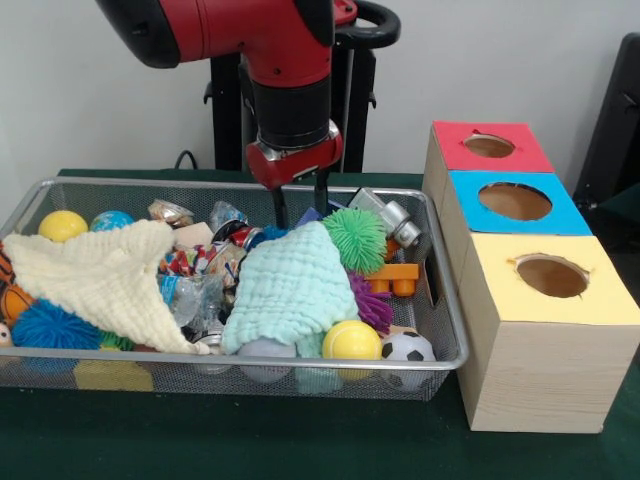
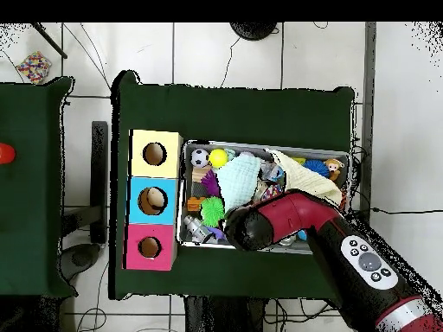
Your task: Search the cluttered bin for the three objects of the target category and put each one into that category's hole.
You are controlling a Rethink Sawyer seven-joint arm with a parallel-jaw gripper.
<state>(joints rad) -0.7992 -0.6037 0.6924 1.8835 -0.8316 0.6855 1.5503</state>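
The gripper point(image 1: 300, 205) is hanging open and empty over the far middle of the wire bin point(image 1: 445, 330), its two fingers parted just above the mint cloth point(image 1: 290, 285) and the green spiky ball point(image 1: 355, 238). Descending here is risking a snag on the cloth, which is draping over whatever lies under it and could drag neighbours out. The target category cannot be told; the boxes' three holes point(image 1: 515, 201) are opening straight upward, right of the bin.
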